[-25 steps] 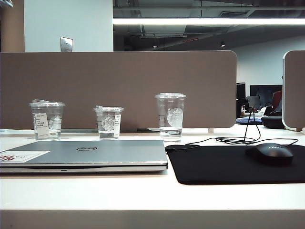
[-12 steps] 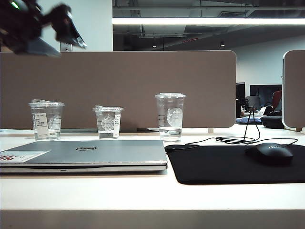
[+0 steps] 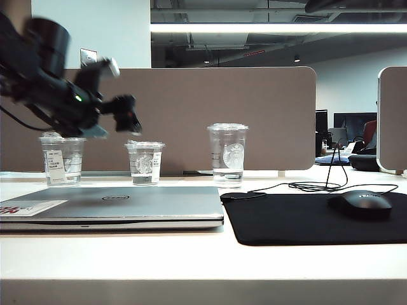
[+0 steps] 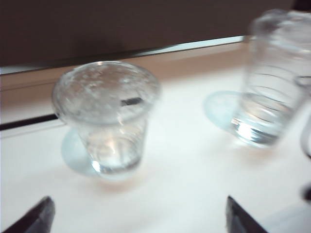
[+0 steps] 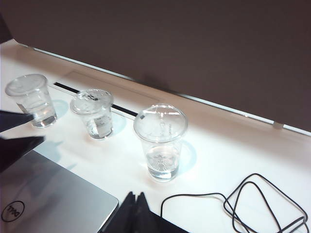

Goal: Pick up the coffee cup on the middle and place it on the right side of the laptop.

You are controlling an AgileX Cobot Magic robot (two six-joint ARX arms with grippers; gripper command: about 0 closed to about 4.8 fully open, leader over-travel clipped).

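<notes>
3 cups (image 5: pixel 160 141), 1 laptop (image 3: pixel 114 203); left tool (image 4: pixel 138 216) released above coffee cup (image 4: pixel 104 116), right tool (image 5: pixel 136 204) clenched near laptop.

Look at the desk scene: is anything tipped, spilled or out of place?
Nothing stands out. The three cups stand upright and lidded behind the closed laptop, with the coffee cup in the middle. The left gripper, open, hovers above it. The right gripper, jaws together, shows in its wrist view and at the top edge of the exterior view. No liquid is on the table.

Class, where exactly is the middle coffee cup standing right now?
In the exterior view, the coffee cup stands behind the laptop, between the paper-labelled cup and the taller cup.
</notes>
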